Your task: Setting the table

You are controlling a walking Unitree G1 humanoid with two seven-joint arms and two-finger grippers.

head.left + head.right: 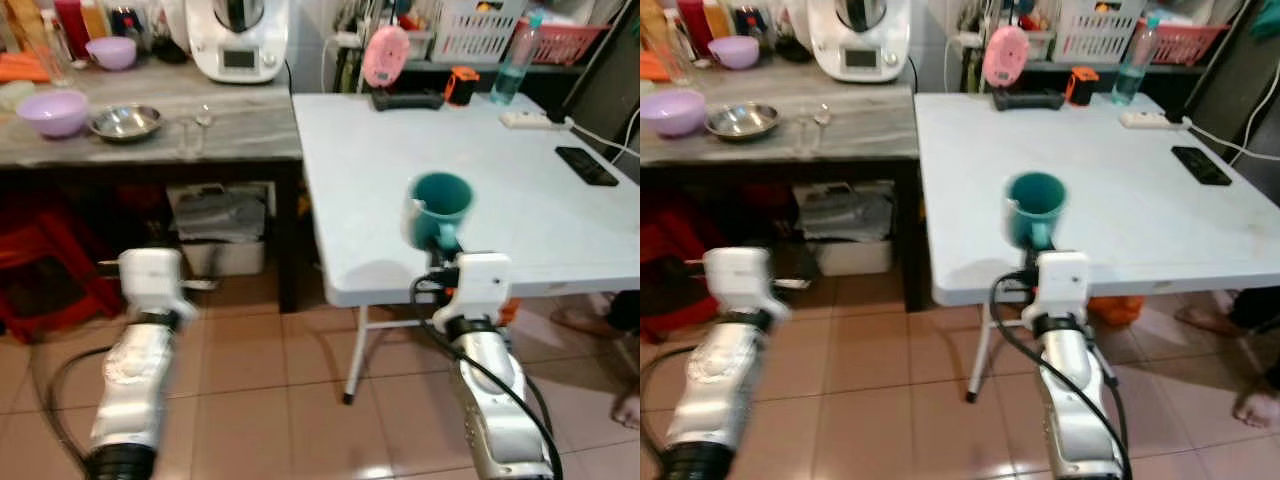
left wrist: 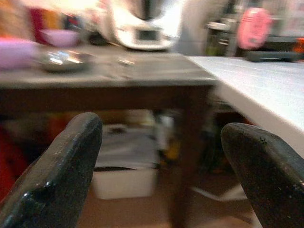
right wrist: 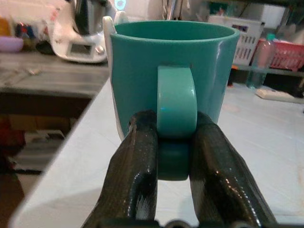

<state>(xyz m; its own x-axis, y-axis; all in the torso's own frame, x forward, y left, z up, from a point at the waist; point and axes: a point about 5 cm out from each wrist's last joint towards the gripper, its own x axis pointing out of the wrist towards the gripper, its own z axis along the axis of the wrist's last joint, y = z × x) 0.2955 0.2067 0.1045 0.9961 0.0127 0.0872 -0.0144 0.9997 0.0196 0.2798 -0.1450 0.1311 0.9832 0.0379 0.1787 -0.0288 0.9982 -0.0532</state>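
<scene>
A: Where is the teal mug point(image 3: 171, 76) relative to the right gripper point(image 3: 173, 156)?

B: Straight ahead of it. The two black fingers point(image 3: 137, 166) are pinched on the lower part of the mug's handle, which points back toward the wrist. The mug stands upright, mouth up, so its long axis is vertical.

A: And relative to the white counter point(image 1: 520, 190)?

B: It is held above the near edge, close to the corner nearest the robot. I cannot tell whether its base touches the top; it looks slightly raised.

A: So what does the next move turn on?

B: My guess: carry it forward over the surface, then lower it along that vertical axis without tilting.

A: The left gripper point(image 2: 156, 166)?

B: Its fingers are spread wide, holding nothing, low beside the dark wooden counter point(image 1: 240, 125). The right arm is clearly nearer.
</scene>
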